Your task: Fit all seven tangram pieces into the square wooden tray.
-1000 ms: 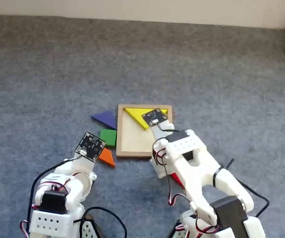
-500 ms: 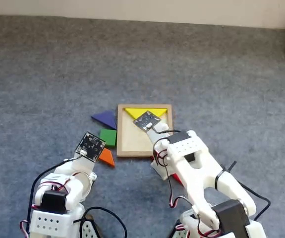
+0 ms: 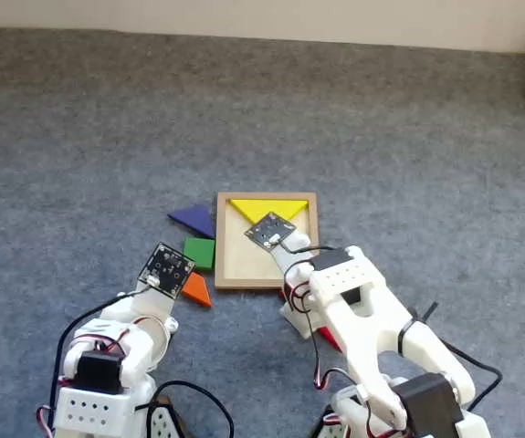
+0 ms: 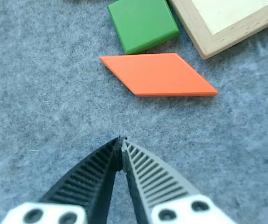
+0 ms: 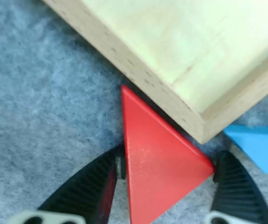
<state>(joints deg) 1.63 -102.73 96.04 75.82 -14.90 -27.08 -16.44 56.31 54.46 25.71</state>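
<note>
The square wooden tray [image 3: 235, 265] holds a yellow triangle [image 3: 267, 209] along its far edge. Left of it lie a purple triangle [image 3: 194, 218], a green square [image 3: 199, 253] and an orange parallelogram [image 3: 195, 288]. My left gripper [image 4: 121, 140] is shut and empty over the carpet, just short of the orange parallelogram [image 4: 159, 74]. At the tray's near right corner [image 5: 189, 116] lies a red triangle [image 5: 157, 177]. My right gripper [image 5: 168, 163] is open, with one finger close on each side of it. A blue triangle [image 5: 259, 144] lies just beyond.
Grey carpet covers the whole work surface, with wide free room beyond and to both sides of the tray. The right arm [image 3: 362, 310] hangs over the tray's near right corner and hides part of the red triangle [image 3: 329, 338].
My right arm's wrist has swung left and back towards the tray's near edge, uncovering most of the yellow triangle. The left arm has kept still.
</note>
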